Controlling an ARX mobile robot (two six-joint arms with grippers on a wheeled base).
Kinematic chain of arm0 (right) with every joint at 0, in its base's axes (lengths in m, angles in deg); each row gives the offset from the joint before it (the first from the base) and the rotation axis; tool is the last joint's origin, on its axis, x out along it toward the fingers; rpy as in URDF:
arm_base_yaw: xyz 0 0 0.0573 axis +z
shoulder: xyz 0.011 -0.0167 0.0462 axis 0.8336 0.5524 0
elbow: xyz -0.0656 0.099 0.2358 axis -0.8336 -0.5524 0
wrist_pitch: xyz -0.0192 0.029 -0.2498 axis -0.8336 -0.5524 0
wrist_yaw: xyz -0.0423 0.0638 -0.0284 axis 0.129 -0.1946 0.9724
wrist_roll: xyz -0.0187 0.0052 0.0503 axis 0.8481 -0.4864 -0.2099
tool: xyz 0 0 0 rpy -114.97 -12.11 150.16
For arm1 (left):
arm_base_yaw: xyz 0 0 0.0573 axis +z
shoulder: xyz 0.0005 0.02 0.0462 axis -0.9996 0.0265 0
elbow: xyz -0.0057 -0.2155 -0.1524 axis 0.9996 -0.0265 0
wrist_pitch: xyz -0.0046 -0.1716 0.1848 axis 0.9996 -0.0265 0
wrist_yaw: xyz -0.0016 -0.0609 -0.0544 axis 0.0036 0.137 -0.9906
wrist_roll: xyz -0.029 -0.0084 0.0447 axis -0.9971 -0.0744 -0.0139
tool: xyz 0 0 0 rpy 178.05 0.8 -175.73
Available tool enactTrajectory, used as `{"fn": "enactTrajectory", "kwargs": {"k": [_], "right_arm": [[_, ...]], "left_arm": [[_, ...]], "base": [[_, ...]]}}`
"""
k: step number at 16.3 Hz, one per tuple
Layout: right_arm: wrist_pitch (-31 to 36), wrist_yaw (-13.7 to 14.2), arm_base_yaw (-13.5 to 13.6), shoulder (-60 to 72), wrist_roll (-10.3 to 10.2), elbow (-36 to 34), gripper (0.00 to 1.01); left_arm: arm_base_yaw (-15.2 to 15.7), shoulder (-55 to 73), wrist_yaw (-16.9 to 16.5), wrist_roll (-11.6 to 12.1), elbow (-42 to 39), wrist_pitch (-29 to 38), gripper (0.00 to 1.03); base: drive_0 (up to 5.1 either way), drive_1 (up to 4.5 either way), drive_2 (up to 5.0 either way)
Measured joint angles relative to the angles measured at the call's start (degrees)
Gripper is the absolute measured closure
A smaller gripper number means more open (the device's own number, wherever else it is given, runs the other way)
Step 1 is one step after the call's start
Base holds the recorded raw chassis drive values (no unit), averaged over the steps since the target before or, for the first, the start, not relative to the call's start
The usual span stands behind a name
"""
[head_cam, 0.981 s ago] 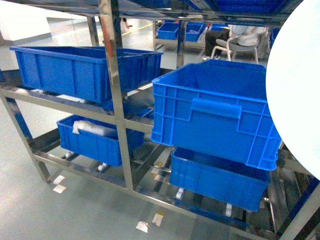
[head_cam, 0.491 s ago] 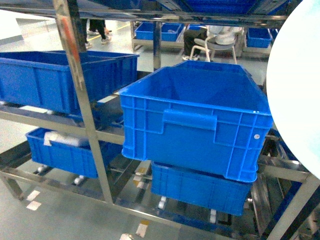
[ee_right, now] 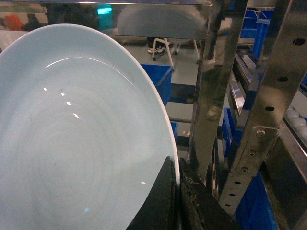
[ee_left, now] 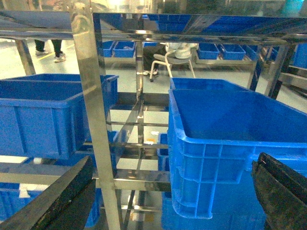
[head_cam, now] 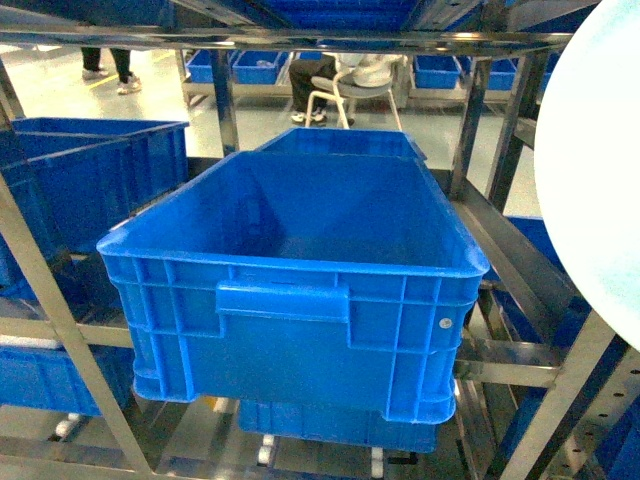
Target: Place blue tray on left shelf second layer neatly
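The view had swung to face the bright-blue crate (head_cam: 290, 300) squarely. The right gripper (ee_right: 176, 191) pinched the blue tray (ee_right: 76, 139) by its rim; the left gripper (ee_left: 168, 191) gaped empty, so placement remained.

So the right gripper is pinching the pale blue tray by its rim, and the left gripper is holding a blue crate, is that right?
Not quite. The right gripper does pinch the pale blue tray by its rim, but the left gripper holds nothing: the left wrist view shows its fingers spread apart, with the blue crate beyond them.
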Motion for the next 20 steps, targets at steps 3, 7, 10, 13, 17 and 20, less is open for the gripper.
{"fn": "enactTrajectory", "kwargs": {"k": [3,7,10,13,17,20], "right_arm": [[-0.26,-0.11,0.02,0.11,0.00,-0.02,0.99],[-0.31,-0.13,-0.02,0.02,0.00,-0.02,0.99],[-0.26,-0.28,0.00,0.00,0.00,-0.02,0.99],[-0.26,-0.28,-0.02,-0.02,0.00,-0.02,0.99],[-0.26,-0.57,0.04,0.13,0.00,-0.02,0.99],[-0.20,-0.28,0.00,0.07,0.00,-0.02,0.99]], "left_arm": [[0.00,0.00,0.00,0.00,0.00,0.17,0.05],[-0.13,0.00,0.02,-0.02,0.02,0.13,0.05],[-0.11,0.00,0.13,-0.02,0.00,0.13,0.05],[-0.11,0.00,0.04,-0.02,0.00,0.13,0.05],[0.15,0.00,0.24,-0.02,0.00,0.11,0.05],[0.09,0.00,0.02,0.00,0.00,0.13,0.05]], "base": [[-6.9,0.51,0.5],[-5.1,0.44,0.4],[0.4,0.40,0.4],[0.6,0.59,0.6],[1.4,1.44,1.4],[0.0,0.00,0.0]]}}
